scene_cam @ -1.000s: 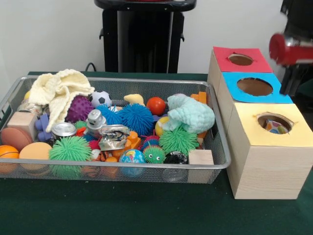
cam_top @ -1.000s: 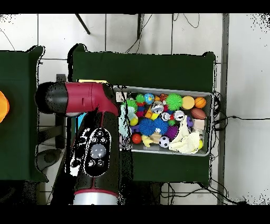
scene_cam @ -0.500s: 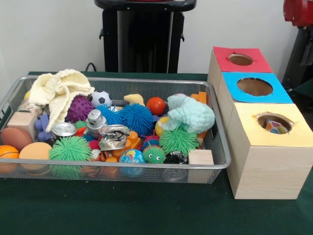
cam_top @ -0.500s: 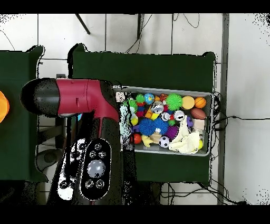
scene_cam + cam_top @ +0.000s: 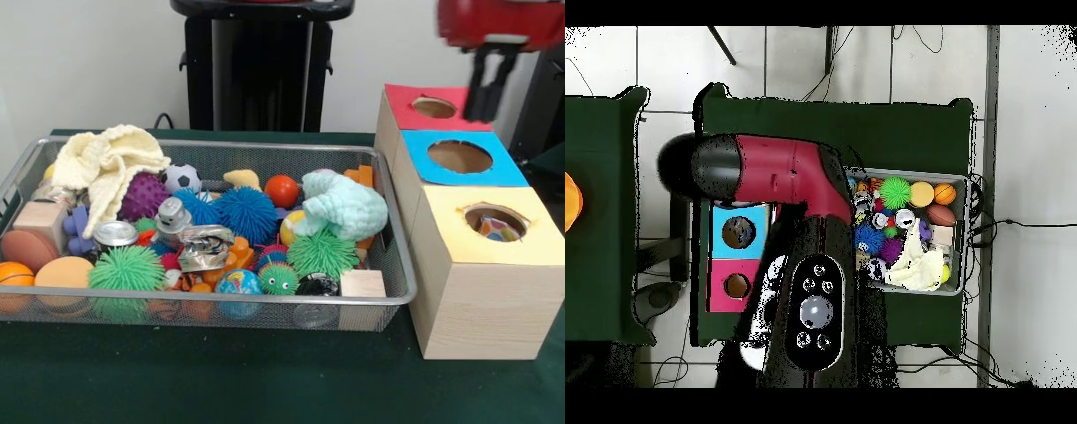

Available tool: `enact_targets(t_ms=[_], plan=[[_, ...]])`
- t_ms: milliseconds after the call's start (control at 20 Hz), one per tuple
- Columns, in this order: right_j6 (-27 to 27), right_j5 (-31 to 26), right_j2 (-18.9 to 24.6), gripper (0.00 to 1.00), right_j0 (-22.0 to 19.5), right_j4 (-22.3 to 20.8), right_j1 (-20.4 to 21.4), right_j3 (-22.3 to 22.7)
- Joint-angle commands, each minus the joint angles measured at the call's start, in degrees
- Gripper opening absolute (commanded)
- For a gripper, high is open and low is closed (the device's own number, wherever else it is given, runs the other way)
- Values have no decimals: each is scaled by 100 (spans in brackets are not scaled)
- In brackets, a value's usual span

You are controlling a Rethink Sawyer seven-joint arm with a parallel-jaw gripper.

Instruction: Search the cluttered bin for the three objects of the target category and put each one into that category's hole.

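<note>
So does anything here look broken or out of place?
One thing: the hole in the yellow-topped box has ragged, torn edges, and so does the red box's hole, while the blue box's hole is cleanly cut. A multicoloured dotted cloth shows inside the yellow-topped box. The bin is cluttered, but nothing has spilled.

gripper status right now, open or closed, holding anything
Gripper: closed, two dark fingers hanging together with nothing between them, above the yellow-topped box.

Arm (image 5: 790, 250) hides bin's (image 5: 957, 180) left half overhead; yellow-topped box unseen.
</note>
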State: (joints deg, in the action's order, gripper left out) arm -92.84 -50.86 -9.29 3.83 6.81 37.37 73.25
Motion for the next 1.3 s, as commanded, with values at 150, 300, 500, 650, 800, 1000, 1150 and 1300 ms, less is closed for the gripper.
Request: enact_targets(t_ms=[150,300,500,650,800,1000,1150,1300], plan=[[878,279,744,0,-801,-603,-209,834],[847,313,814,0,-899,-761,-164,868],[966,299,969,0,-1105,-926,-176,841],[1095,356,1156,0,-1322,-1031,-269,833],[1163,498,1352,0,-1553,-1126,-357,892],[1173,623,1558,0,-1712,-1327,-432,868],[1070,764,1646,0,-1753,-1485,-407,870],[965,750,1676,0,-1761,-1632,-366,866]])
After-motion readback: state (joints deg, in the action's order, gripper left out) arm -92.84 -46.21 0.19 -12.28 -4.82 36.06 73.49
